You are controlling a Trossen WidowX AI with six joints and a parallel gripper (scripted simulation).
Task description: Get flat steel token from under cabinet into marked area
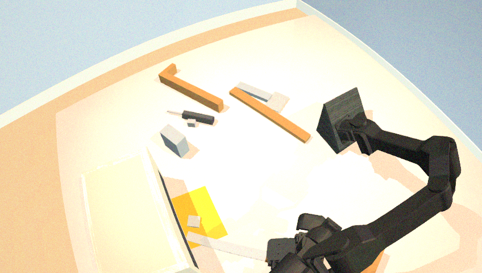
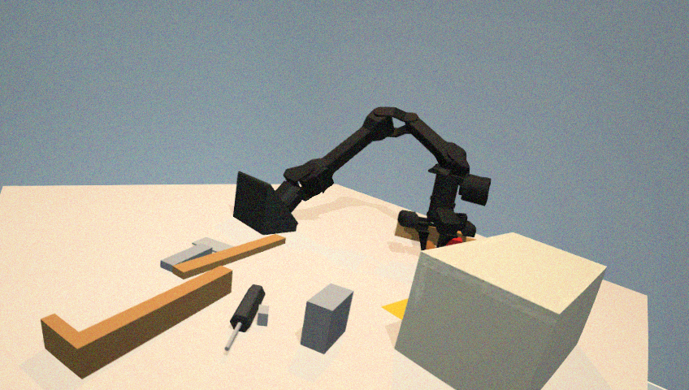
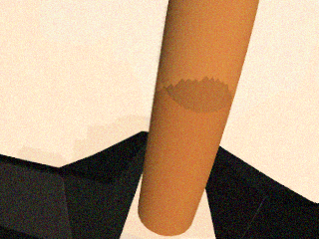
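Note:
The token [image 1: 193, 220], a small grey square, lies flat inside the yellow marked area [image 1: 207, 209] [image 2: 396, 307], in front of the pale cabinet [image 1: 118, 209] [image 2: 483, 314]. A long flat metal blade [image 1: 229, 247] crosses the area's near corner, its tip close to the cabinet's front edge. A narrow gap shows between blade and token. My gripper [image 2: 432, 244] [image 3: 175, 143] is shut on the blade tool's round orange handle [image 3: 199, 60], low over the table, away from the cabinet. In the exterior view the cabinet hides the token and the blade.
An orange L-shaped bar [image 1: 191, 89] [image 2: 149, 314], a straight orange bar [image 1: 270, 115] [image 2: 231, 256], a screwdriver [image 1: 198, 117] [image 2: 247, 307], a tiny grey cube [image 1: 191, 122] [image 2: 262, 315] and a grey block [image 1: 174, 140] [image 2: 326, 318] lie beyond the area. A brown object [image 2: 405, 229] and something red [image 2: 454, 240] are behind my gripper.

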